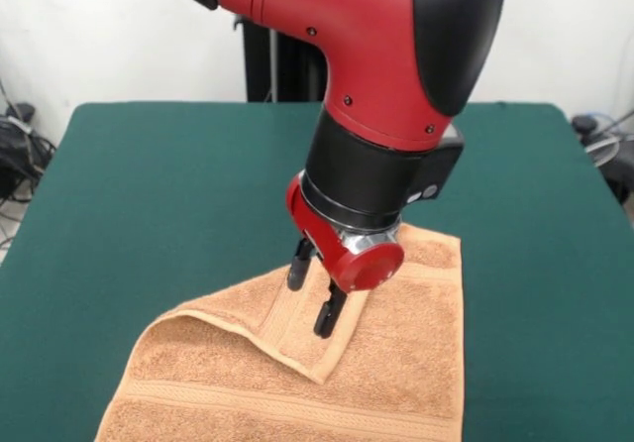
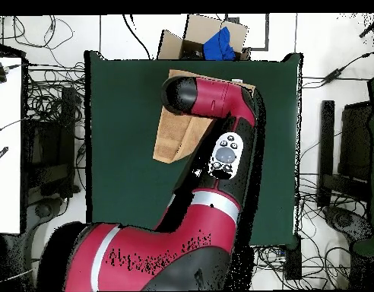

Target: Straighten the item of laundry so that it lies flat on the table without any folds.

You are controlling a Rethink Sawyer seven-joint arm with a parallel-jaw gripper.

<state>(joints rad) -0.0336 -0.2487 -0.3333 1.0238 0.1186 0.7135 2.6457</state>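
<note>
- The orange-tan towel (image 1: 297,383) lies at the near edge of the green table (image 1: 149,194), one corner folded over onto the rest.
- The gripper (image 1: 315,298) hangs just above that folded flap, its black fingers (image 1: 327,315) wide open, holding nothing.
- From overhead the arm (image 2: 213,106) hides the gripper; the towel (image 2: 173,133) shows beside it, and a cardboard box (image 2: 198,38) beyond the table.
</note>
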